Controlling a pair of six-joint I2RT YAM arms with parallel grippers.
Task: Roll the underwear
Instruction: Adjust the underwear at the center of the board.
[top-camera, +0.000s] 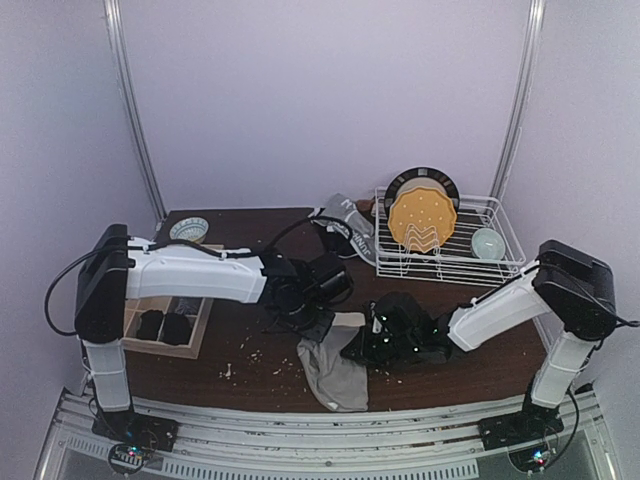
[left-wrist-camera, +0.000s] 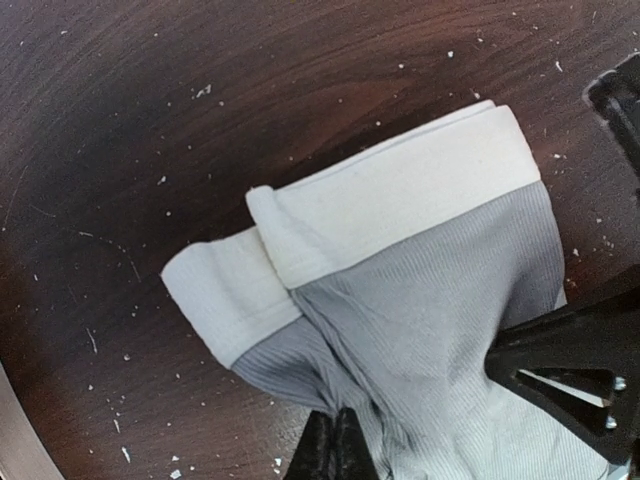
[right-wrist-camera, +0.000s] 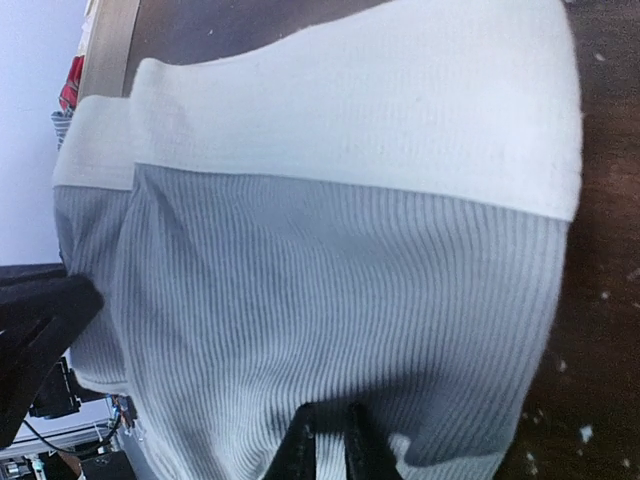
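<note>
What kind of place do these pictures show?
Probably a robot test booth staged with household things: plain lilac walls around a dark wooden table, a wire dish rack with a yellow plate, and grey underwear.

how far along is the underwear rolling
Looks partly done: two dark bundles in the tray. In hand: left claw and right claw both pinch the grey briefs, waistband edge folded over, not rolled. Left: rolling them, plus the lettered pair by the rack.

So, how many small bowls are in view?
2: a patterned bowl at the back left, a pale green bowl inside the white wire rack. Others may be hidden.
</note>
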